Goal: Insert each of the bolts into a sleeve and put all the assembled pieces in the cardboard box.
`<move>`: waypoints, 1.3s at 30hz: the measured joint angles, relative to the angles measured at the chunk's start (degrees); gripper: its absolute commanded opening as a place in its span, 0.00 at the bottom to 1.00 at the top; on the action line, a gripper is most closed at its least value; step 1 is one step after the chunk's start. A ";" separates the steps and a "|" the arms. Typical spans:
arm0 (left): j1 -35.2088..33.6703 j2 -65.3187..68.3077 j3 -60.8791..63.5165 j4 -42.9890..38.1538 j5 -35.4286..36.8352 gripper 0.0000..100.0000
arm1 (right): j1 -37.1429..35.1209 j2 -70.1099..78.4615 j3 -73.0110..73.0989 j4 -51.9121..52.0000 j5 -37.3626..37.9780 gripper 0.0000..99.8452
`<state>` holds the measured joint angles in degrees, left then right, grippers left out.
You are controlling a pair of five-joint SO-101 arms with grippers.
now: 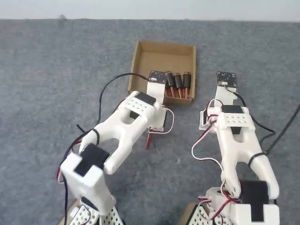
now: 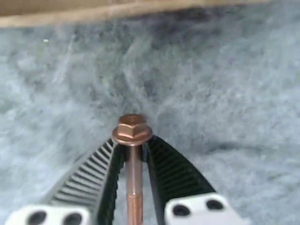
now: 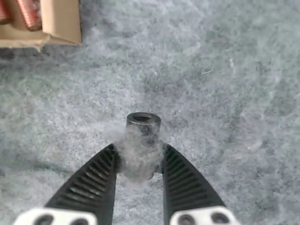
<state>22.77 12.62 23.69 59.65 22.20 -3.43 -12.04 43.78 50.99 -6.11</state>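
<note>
In the left wrist view my left gripper (image 2: 133, 145) is shut on a copper bolt (image 2: 133, 132). The hex head sticks out past the fingertips and the shank runs back between the fingers, just above the grey carpet and short of the cardboard box (image 2: 140, 9). My right gripper (image 3: 139, 157) is shut on a dark sleeve (image 3: 143, 123), held nearly level with its open bore facing away from me, to the right of the box (image 3: 61, 21). From above, the left arm (image 1: 136, 112) ends at the front wall of the box (image 1: 161, 45) and the right arm (image 1: 234, 124) is beside it.
Three assembled pieces (image 1: 177, 84) lie side by side in the box's right part; two of their ends (image 3: 28, 14) show in the right wrist view. A reddish rod (image 1: 149, 139) shows under the left arm. Grey carpet covers the table, with open room left of the box.
</note>
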 measured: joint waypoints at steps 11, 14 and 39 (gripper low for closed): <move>-11.69 -8.00 7.47 -10.90 -0.35 0.01 | 0.00 0.00 0.00 0.00 0.00 0.01; -15.47 -8.18 7.47 -11.25 -0.26 0.01 | 0.00 0.00 0.00 0.00 0.00 0.01; -33.14 -8.44 11.78 -16.70 -4.48 0.01 | 0.00 0.53 0.00 -40.70 0.00 0.01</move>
<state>-10.37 4.18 35.47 42.95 17.71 -3.43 -11.52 43.78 10.29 -6.11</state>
